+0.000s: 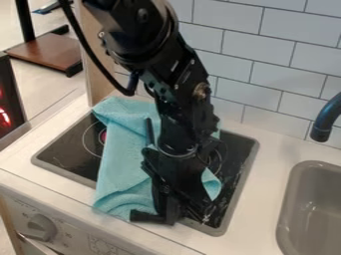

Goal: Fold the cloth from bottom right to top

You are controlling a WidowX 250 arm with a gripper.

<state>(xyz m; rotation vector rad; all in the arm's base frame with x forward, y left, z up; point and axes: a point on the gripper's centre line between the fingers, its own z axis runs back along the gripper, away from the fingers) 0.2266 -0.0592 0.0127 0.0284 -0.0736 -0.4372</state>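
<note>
My jaws hang at the blue cloth (124, 154) on the stove (67, 155); their opening and hold I cannot tell.

Black cooktop (67, 153), gray sink (315, 214), and dark faucet (326, 119) beside white tiles (256, 55).

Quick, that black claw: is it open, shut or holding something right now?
Claw: down by the front end of the blue cloth; open, closed or gripping, I can't tell.
</note>
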